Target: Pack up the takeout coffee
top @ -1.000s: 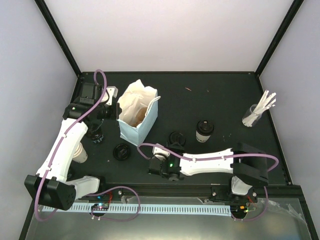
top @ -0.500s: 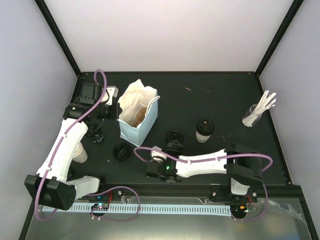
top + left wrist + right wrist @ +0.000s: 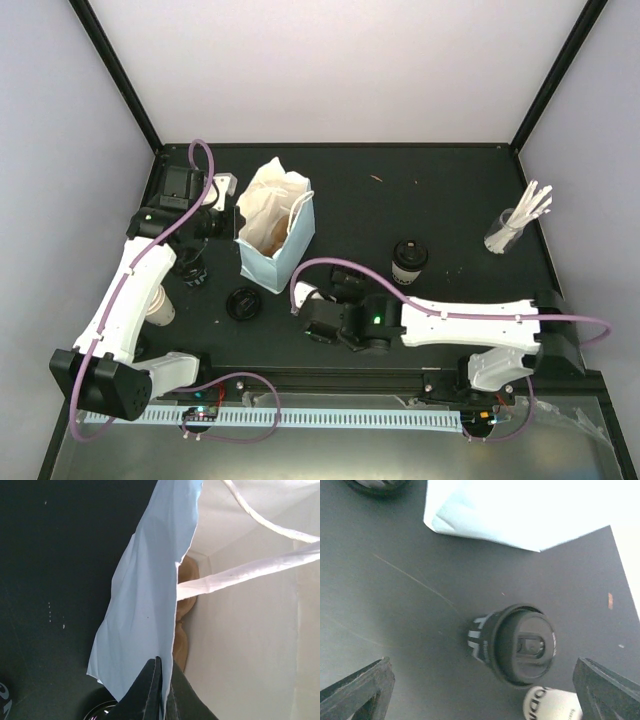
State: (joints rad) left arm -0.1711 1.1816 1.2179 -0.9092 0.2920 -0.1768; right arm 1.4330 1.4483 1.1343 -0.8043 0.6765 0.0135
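Standing lid-up on the counter [image 3: 395,605], the lidded cup [image 3: 520,645] lies just ahead of the right pincer [image 3: 481,672], between its widely parted jaws.

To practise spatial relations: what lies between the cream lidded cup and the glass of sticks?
Only bare table separates cup and glass, seen in the top view.

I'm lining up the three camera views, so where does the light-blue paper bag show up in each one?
Top external: the blue paper bag stands left of centre, with its mouth open.
Left wrist: its blue outer wall runs down the middle, with the white inside to the right.
Right wrist: a pale corner of it lies along the top edge.
Shared landmark: the black table under the bag.
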